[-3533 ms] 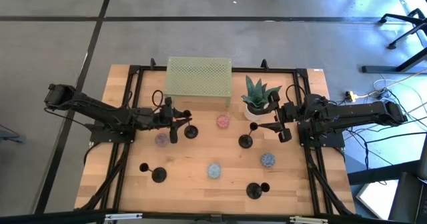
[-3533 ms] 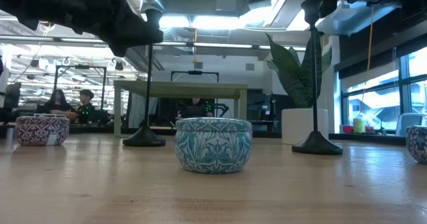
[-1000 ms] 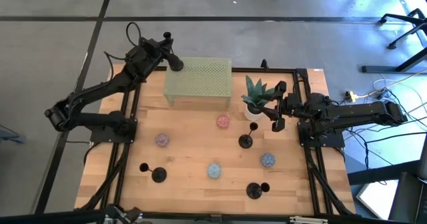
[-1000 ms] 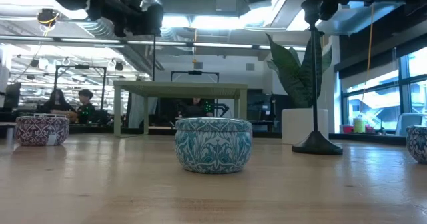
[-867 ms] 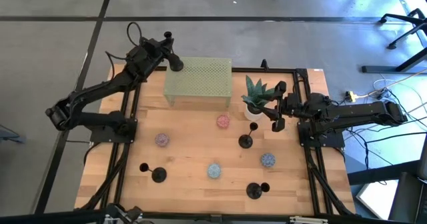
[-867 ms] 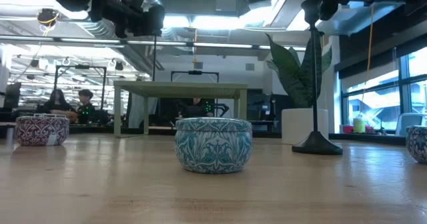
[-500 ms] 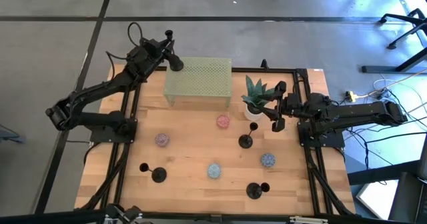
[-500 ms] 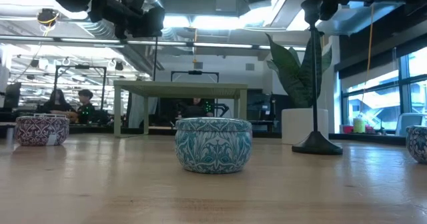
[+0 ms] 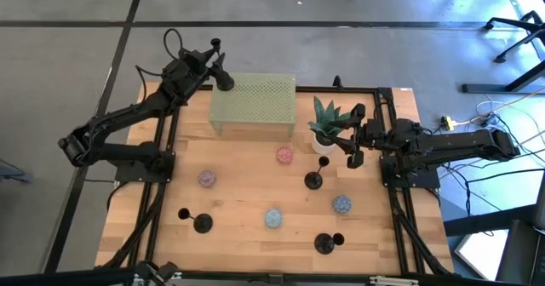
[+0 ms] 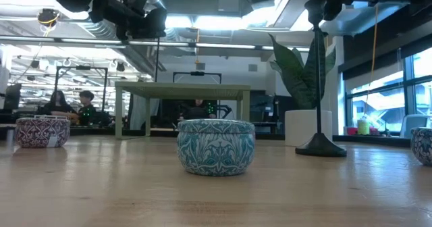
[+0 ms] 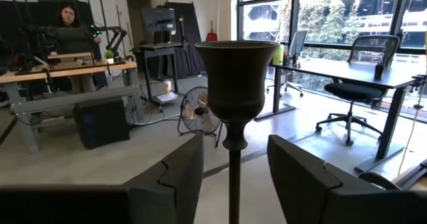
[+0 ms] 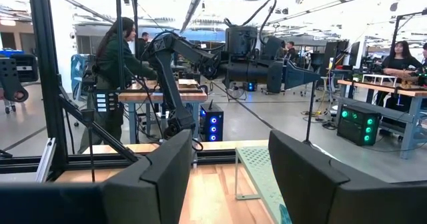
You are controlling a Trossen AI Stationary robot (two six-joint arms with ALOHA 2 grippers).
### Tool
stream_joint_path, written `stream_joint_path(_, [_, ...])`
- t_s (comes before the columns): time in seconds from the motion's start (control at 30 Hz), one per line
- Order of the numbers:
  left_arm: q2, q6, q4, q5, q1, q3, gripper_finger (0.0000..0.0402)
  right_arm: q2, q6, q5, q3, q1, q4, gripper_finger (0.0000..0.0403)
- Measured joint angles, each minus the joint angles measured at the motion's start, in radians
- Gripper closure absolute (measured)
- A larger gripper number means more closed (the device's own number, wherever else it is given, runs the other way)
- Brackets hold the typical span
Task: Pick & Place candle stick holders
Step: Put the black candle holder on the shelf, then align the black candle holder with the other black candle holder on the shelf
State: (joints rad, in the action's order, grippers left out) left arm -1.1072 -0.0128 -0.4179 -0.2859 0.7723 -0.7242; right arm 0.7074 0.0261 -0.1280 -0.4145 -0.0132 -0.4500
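The black metal candlestick holder (image 11: 233,111), a thin stem under a small cup, stands between the left gripper (image 11: 235,174)'s parted fingers at upper left of the high view, on the green perforated riser (image 9: 255,103)'s corner. Rigid but probably top-heavy and tippy, so the stem is the best hold. The right gripper (image 9: 351,150) waits open and empty at centre right, near the potted plant (image 9: 325,120).

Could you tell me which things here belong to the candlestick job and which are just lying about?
Job: four black candlestick holders, one at the green perforated stand corner, three on the table. The stand seems the drop-off.

Lying about: potted plant; four patterned tins.
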Motion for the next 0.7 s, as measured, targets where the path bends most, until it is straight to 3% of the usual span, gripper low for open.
stream_joint_path(0.23, [0.038, 0.000, 0.009, 0.000, -0.036, 0.000, 0.0218, 0.000, 0.000, 0.000, 0.000, 0.000, -0.001, 0.0198])
stream_joint_path(0.47, [0.160, -0.001, 0.091, -0.004, -0.079, 0.000, 0.0217, 0.000, 0.000, 0.002, 0.000, 0.000, -0.001, 0.0198])
stream_joint_path(0.7, [0.289, -0.001, 0.197, -0.004, -0.126, 0.000, 0.0217, 0.000, 0.000, 0.103, 0.000, 0.000, 0.001, 0.0198])
